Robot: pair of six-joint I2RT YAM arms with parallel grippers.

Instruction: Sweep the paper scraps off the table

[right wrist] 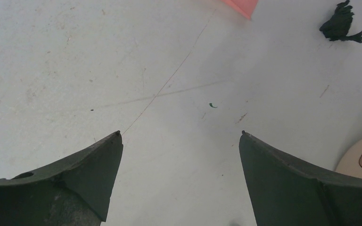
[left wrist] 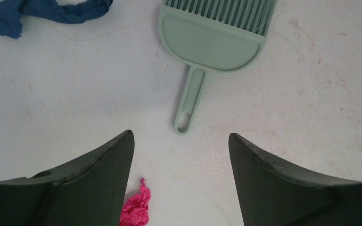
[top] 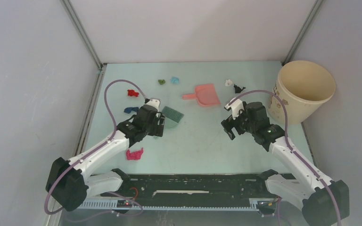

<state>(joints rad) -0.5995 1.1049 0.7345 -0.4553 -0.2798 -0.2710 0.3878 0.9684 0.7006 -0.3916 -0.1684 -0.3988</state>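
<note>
Teal brush (left wrist: 212, 40) lies just ahead of the left gripper (left wrist: 181, 136), fingers spread wide; a magenta scrap (left wrist: 135, 209) sits by its left finger, a blue scrap (left wrist: 47, 12) ahead-left. Over the table (right wrist: 75, 70) the right gripper (right wrist: 180, 134) hangs, likewise spread, a dark scrap (right wrist: 340, 23) ahead-right.

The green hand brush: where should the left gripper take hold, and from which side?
The slim handle, from above, jaws across its width. The brush lies flat on the table, with its handle pointing toward the open left gripper.
</note>
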